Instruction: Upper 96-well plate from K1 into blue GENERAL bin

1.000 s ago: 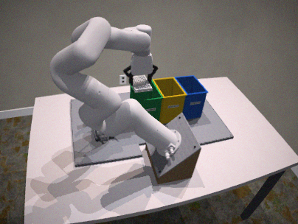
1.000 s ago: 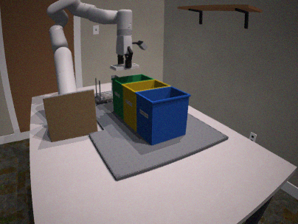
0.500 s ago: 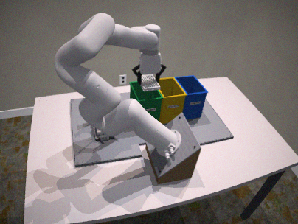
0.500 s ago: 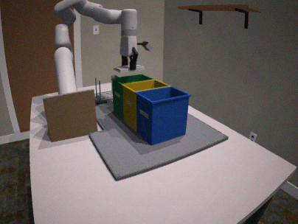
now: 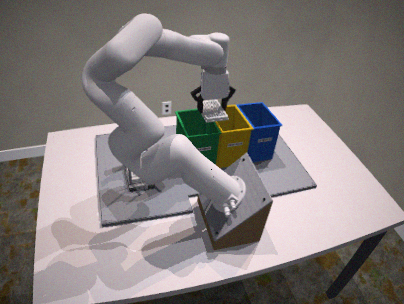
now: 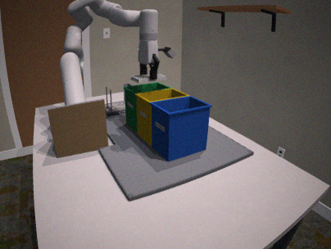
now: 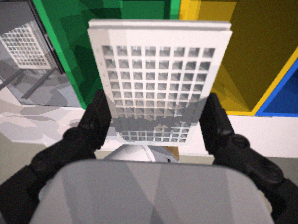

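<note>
Nearest in the exterior view, the white table [image 6: 229, 213] is seen, with a grey mat [image 6: 180, 172] laid on it. On the mat three bins are lined up in a touching row: the blue bin [image 6: 186, 131] at the near end, the yellow bin [image 6: 144, 119] in the middle and the green bin [image 6: 132, 107] at the far end (a small pale sign is carried on the short wall of each, its wording too small to be read). All three are standing upright. To the left of the mat, a brown wedge-shaped block [image 6: 78, 127] is seen, on whose sloped face the arm's base is mounted.

Behind the bins, a wire rack [image 6: 110, 102] is partly visible; in the wrist view a second well plate [image 7: 24, 46] is seen resting on it, at the upper left.

Above the bins, the gripper [image 6: 148, 70] is hung from the white arm, pointing downward. The 96-well plate [image 7: 159, 80] is pinched between the black fingers, which are spread wide against its two long sides, and it is held flat with its grid of wells facing up. In the wrist view the plate is placed over the boundary between the green and yellow bins, with only a corner of the blue bin showing at the right. In the top view the plate is seen above the shared wall of those two bins, clear of their rims.
</note>
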You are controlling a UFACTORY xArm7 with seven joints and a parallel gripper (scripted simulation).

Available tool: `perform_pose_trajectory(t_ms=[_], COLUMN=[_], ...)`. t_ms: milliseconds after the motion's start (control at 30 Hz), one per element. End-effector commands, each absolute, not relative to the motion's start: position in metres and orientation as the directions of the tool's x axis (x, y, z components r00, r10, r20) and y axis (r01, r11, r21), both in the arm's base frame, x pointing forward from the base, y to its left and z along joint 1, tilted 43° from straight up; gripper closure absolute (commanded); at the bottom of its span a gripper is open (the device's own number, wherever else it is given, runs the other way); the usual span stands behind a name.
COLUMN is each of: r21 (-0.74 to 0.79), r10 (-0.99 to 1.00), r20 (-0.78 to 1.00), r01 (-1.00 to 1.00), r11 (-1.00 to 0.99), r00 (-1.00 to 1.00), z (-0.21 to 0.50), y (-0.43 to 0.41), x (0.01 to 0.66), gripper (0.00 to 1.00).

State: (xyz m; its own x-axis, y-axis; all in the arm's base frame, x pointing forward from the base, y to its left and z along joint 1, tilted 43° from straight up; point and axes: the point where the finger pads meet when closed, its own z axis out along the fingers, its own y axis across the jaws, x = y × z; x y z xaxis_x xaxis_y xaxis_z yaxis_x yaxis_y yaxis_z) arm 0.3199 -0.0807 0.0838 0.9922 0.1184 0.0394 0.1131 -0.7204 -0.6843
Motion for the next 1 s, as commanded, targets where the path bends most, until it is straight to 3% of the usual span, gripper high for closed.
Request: perform_pose_trajectory(t_ms=[0, 967], r21=[-0.684, -0.683], r10=[0.116, 0.117], r20=[0.042, 0.042], r01=[0.114, 0.113], r11=[-0.721, -0.721], r00=[0.992, 0.992], z=[0.072, 0.014], y=[-0.094, -0.151], x=[0.325, 0.341], gripper=[1.00, 1.00])
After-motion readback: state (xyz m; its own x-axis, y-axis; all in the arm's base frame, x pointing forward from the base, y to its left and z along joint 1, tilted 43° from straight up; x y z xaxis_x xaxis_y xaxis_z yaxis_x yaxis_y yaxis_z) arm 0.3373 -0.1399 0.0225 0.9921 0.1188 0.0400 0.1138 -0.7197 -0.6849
